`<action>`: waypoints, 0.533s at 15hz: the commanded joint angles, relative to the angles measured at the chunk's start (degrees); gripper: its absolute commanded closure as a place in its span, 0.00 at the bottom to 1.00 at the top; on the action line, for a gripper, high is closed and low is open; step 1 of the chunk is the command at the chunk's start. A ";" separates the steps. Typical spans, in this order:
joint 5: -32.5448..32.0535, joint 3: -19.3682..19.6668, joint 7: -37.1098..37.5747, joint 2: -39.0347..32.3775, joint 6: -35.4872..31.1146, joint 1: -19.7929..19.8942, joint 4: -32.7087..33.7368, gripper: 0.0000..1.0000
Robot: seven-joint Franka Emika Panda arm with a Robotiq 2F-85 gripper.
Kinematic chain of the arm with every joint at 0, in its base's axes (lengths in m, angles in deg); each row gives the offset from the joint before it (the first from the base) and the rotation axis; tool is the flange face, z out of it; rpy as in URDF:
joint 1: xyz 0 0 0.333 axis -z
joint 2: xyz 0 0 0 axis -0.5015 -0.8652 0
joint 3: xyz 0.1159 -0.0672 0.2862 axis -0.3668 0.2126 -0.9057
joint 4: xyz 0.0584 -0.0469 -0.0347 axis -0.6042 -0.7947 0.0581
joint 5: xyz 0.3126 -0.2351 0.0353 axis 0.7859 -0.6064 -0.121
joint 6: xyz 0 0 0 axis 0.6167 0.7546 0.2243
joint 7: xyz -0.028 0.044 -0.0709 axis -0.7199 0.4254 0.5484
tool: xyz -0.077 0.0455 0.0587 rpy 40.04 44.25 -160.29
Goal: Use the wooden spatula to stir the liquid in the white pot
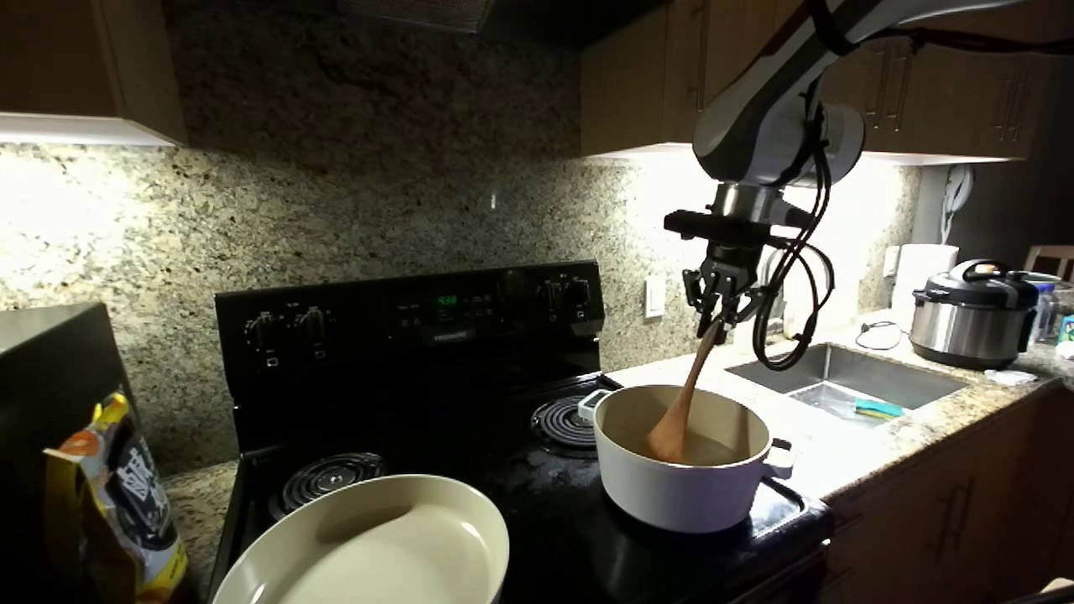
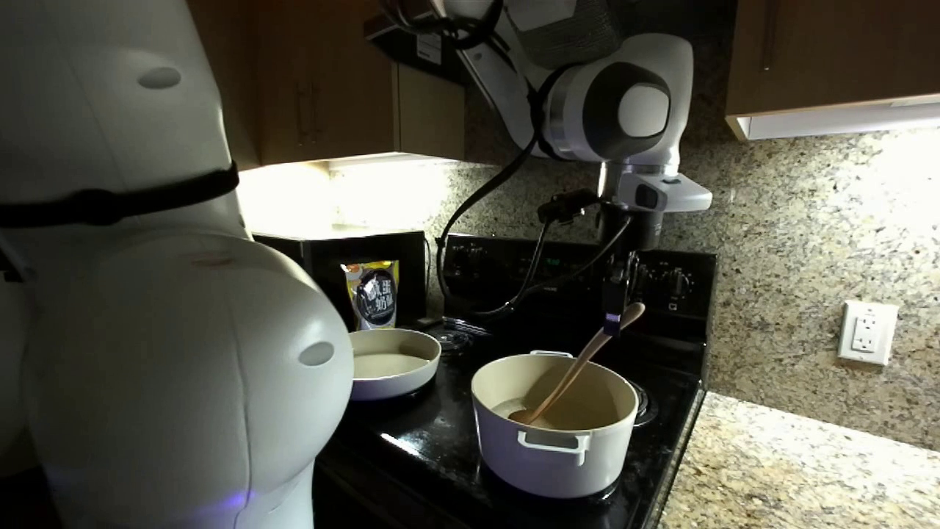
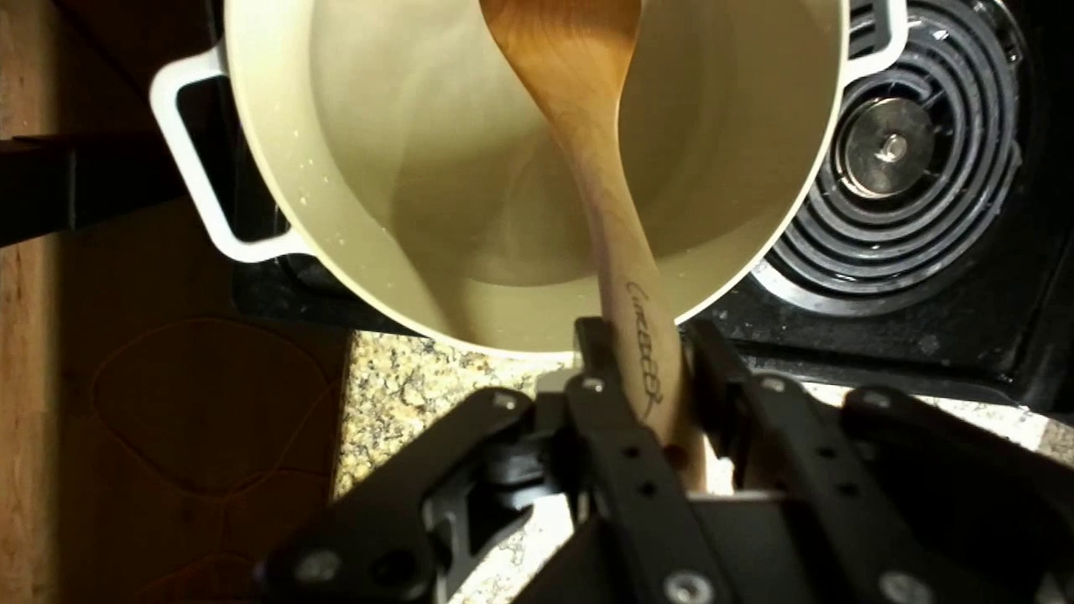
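The white pot (image 1: 680,499) (image 2: 543,466) stands on the right front of the black stove. Clear, pale-looking liquid (image 3: 470,176) covers its bottom in the wrist view. Leaning into it is the wooden spatula (image 1: 681,415) (image 2: 576,367) (image 3: 591,126), wide end low in the pot, handle slanting up over the rim. My gripper (image 1: 715,325) (image 2: 617,323) (image 3: 650,348) is above the pot, shut on the upper handle, with a finger on either side of the wood. In the wrist view the spatula's far tip is cut off by the frame's top edge.
A cream oval dish (image 1: 377,545) (image 2: 389,386) sits on the stove's left side. Bare coil burners (image 1: 331,478) (image 3: 889,151) lie near both vessels. Beside the stove are a sink (image 1: 881,377) and a steel cooker (image 1: 965,327). Pot handles (image 3: 189,151) stick out from the sides.
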 commanded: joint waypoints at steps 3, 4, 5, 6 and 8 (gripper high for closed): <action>-0.91 0.40 0.78 -2.40 1.09 1.02 4.64 0.90; -0.87 0.85 0.61 -2.70 1.26 1.32 5.23 0.90; -0.95 1.38 0.48 -3.01 1.56 1.80 5.85 0.90; -1.32 1.75 0.86 -3.21 1.86 2.25 6.34 0.90; -2.83 2.34 1.61 -3.14 2.60 3.27 6.59 0.90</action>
